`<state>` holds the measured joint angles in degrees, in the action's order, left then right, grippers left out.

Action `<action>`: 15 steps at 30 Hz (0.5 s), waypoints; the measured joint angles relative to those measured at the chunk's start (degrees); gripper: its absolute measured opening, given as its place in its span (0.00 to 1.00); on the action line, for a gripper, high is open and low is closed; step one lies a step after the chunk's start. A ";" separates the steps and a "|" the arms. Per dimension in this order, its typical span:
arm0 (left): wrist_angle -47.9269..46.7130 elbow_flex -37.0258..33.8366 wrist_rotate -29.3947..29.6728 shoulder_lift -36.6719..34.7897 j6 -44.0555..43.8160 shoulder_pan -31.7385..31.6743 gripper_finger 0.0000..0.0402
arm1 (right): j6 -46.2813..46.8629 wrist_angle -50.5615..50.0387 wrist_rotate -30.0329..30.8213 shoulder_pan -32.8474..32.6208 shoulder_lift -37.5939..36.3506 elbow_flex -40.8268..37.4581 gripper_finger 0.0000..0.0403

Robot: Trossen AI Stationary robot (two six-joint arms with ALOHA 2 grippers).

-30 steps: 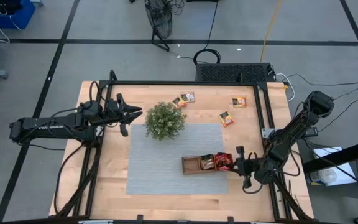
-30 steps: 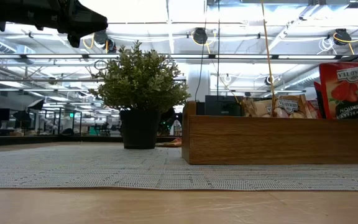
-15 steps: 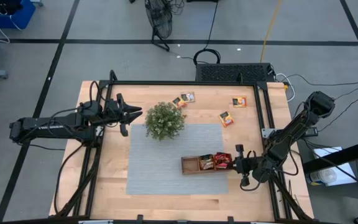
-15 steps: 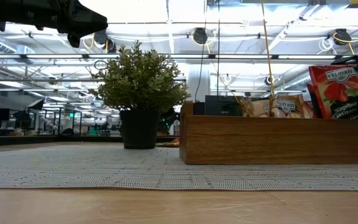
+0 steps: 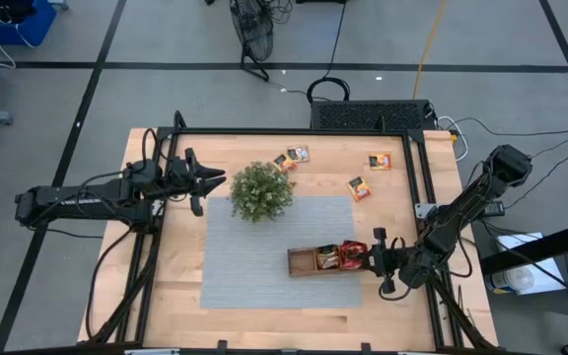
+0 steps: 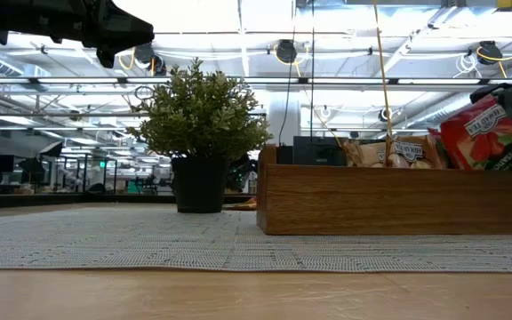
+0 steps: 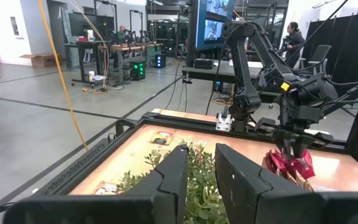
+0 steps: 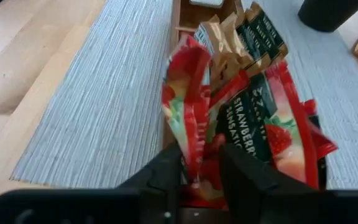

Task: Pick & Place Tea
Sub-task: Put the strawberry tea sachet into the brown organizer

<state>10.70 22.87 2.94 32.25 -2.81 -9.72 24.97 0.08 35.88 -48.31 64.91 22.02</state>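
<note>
A brown wooden tray [image 5: 302, 260] lies on the grey mat [image 5: 254, 247], with tea sachets standing in its right compartments. My right gripper [image 5: 371, 258] is at the tray's right end, slanting down. Its fingers are open on either side of a red sachet [image 8: 188, 106]. That sachet leans tilted among the other red sachets [image 6: 483, 133]. Brown and gold sachets [image 8: 241, 37] fill the middle compartment. Three loose groups of tea lie on the bare wood at the back [image 5: 292, 156], [image 5: 379, 161], [image 5: 360, 187]. My left gripper [image 5: 220, 179] waits open, level, beside the plant [image 5: 261, 190]. My right gripper has the red sachet's lower edge [image 8: 194, 158] between its two parted fingers, which come slanting down from the table's right side. I cannot tell whether either finger touches it. The sachet stands in the tray's right compartment, leaning on the sachets beside it.
The potted plant [image 6: 201, 124] stands on the mat's far left corner, close to my left gripper. A black frame [image 5: 417, 187] runs around the table top. There is free mat to the left of the tray and bare wood along the near edge.
My right gripper has gone a little toward the table's left, over the tray's right end. The red sachet came with it, sank a little and tipped from upright to leaning in the right compartment.
</note>
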 joint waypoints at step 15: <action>0.00 0.00 0.00 0.00 0.00 0.00 0.22 | -0.24 -0.87 0.02 0.00 -8.76 -0.09 0.34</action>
<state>10.70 22.87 2.94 32.25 -2.81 -9.72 24.73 -0.80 35.90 -48.31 56.15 21.93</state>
